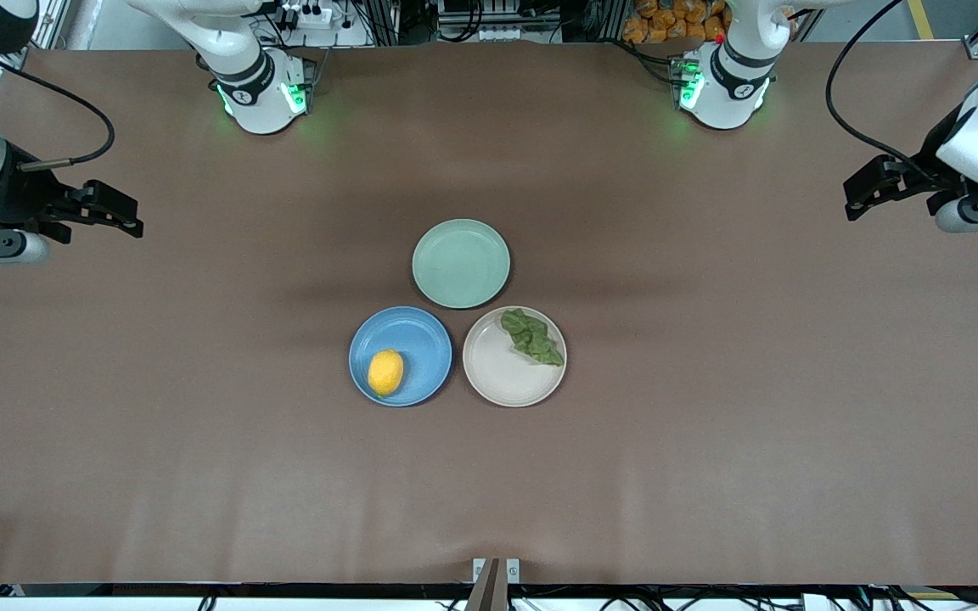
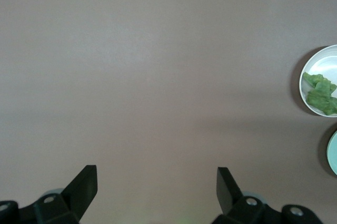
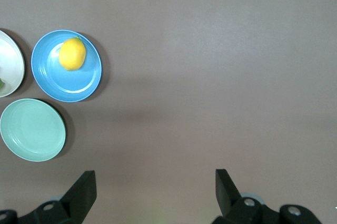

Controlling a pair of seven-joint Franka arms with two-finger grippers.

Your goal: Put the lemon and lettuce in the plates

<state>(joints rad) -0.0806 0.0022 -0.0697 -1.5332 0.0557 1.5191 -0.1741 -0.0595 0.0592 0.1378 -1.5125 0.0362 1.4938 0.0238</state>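
Note:
The yellow lemon [image 1: 385,372] [image 3: 72,54] lies in the blue plate [image 1: 417,335] [image 3: 79,81] at the table's middle. Beside it, toward the left arm's end, the dark green lettuce [image 1: 531,337] [image 2: 322,93] rests in the beige-white plate [image 1: 502,373] [image 2: 322,63], against its rim. My left gripper [image 1: 852,193] [image 2: 157,187] hangs open and empty above bare table at the left arm's end. My right gripper [image 1: 128,214] [image 3: 156,190] hangs open and empty over bare table at the right arm's end. Both arms wait well away from the plates.
A pale green plate [image 1: 461,263] [image 3: 32,129] with nothing in it sits just farther from the front camera than the other two plates, touching close to both. Brown tabletop [image 1: 710,424] stretches wide around the three plates.

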